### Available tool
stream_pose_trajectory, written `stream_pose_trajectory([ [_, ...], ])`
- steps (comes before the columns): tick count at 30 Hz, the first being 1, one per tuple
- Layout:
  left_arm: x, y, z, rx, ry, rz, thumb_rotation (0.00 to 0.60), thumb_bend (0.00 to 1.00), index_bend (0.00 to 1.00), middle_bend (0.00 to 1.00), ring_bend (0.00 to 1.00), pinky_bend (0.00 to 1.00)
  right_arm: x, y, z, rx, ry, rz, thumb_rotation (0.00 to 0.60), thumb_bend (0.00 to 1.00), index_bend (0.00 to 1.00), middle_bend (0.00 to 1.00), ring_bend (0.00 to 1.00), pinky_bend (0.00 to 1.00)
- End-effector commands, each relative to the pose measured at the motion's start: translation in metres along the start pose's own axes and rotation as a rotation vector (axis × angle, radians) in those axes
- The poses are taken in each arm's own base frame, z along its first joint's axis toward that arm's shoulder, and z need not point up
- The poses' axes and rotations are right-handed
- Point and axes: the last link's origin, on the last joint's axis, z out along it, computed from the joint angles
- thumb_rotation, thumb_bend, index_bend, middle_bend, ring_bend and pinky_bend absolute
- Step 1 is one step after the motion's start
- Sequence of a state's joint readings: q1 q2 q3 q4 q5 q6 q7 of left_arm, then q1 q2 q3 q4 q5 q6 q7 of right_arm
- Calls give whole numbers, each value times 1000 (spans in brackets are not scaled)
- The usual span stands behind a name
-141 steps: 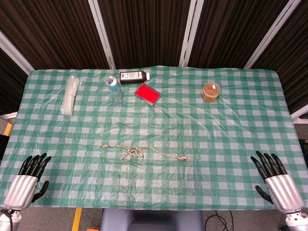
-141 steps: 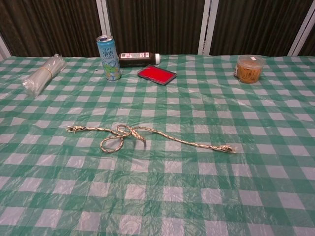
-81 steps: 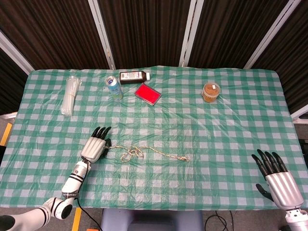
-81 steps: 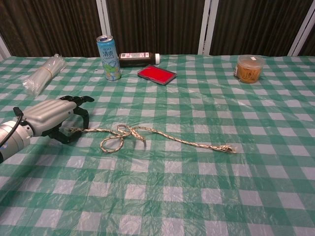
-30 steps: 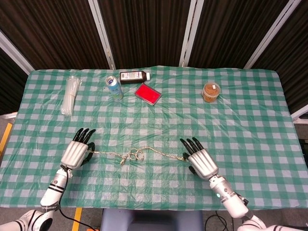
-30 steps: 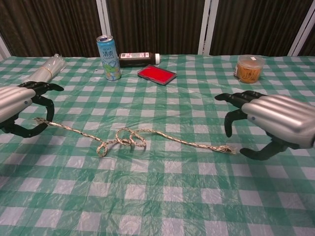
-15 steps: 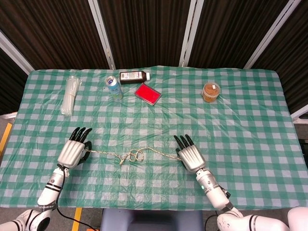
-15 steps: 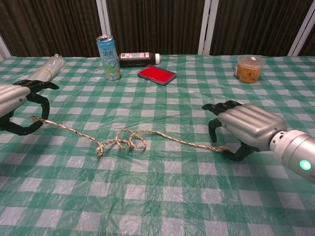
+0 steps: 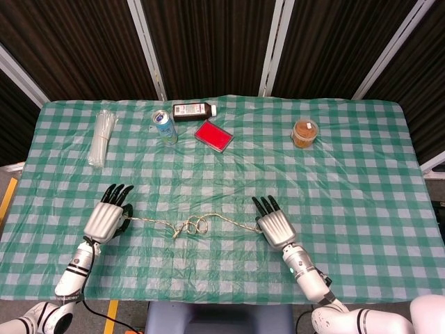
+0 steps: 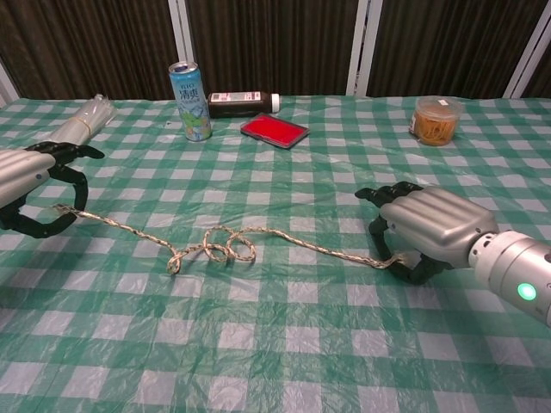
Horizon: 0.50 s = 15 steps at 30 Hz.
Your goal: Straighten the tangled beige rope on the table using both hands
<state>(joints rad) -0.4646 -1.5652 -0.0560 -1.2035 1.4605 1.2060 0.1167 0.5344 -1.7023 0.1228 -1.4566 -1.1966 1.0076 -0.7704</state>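
With my left hand [image 10: 30,194] pinching one end of the beige rope [image 10: 211,248] and my right hand [image 10: 426,228] curled over the other, the grasping step looks finished. Next, I judge, both must draw apart to pull out the middle loops.

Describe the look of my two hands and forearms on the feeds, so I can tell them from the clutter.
Both the left hand and the right hand have ribbed silver backs with black fingers. Each sits on a white cylindrical forearm with dark bands at the wrist. A green light glows on the right forearm. A thin black cable runs beside the left forearm.
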Motion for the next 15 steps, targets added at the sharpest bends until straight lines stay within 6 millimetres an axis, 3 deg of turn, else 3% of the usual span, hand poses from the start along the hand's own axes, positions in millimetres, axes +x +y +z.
stream_pose_trajectory([
  [1,0,0,0,0,0,1,600,462,641,71,0,50,0,0,1,-3,-1,-8,600,520,691,30,0,0],
  [8,5,-7,-2,13,14,16,600,461,640,71,0,50,6,14,-4,-31,24,7,600,579,764,88,0,0],
  [15,17,-30,-7,66,38,44,600,462,640,71,0,50,21,59,-16,-119,59,65,600,580,777,103,0,0],
])
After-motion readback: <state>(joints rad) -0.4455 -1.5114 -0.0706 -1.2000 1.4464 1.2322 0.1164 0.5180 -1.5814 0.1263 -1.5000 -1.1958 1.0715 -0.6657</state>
